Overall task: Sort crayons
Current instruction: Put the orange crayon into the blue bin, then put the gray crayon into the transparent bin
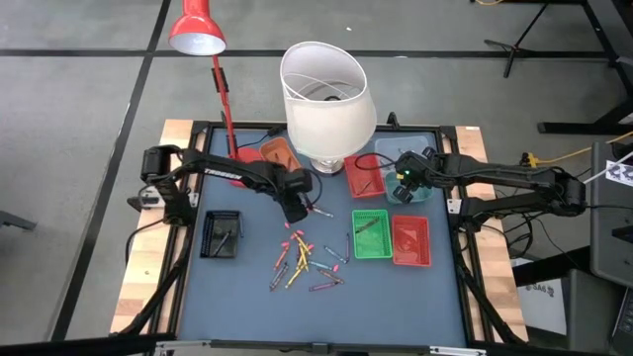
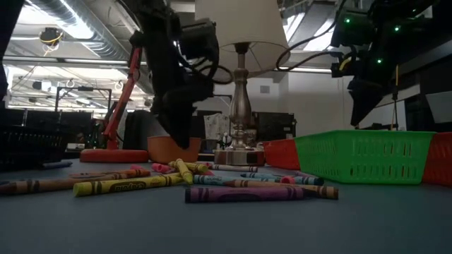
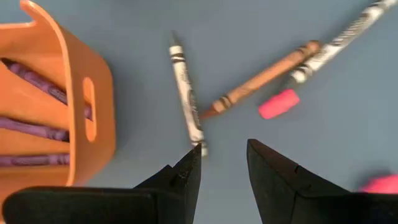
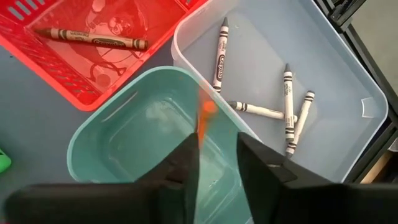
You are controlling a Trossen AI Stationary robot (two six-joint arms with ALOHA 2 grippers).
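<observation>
Loose crayons (image 1: 307, 259) in mixed colours lie on the blue-grey mat. My left gripper (image 3: 224, 155) hangs open a little above the mat at the pile's far end (image 1: 297, 211). A white crayon (image 3: 185, 93) lies flat just ahead of one fingertip, with a brown crayon (image 3: 261, 78) and a pink stub (image 3: 278, 104) beyond. My right gripper (image 4: 217, 146) is open above a teal bin (image 4: 137, 143), at the back right (image 1: 404, 186). A blurred orange crayon (image 4: 203, 121) stands on end just past one of its fingertips. My right gripper points down over the teal bin with its fingers apart. The orange crayon (image 4: 203, 124) shows as an upright streak at the tip of one finger (image 4: 188, 155), clear of the bin's floor. I cannot tell whether that finger touches it.
An orange bin (image 3: 59, 112) with purple crayons stands beside my left gripper. A red basket (image 4: 37, 59) and a clear bin (image 4: 348, 93) of white crayons flank the teal bin. A table lamp (image 1: 326, 99), green basket (image 1: 371, 235), second red basket (image 1: 410, 240) and black tray (image 1: 221, 235) also stand on the mat.
</observation>
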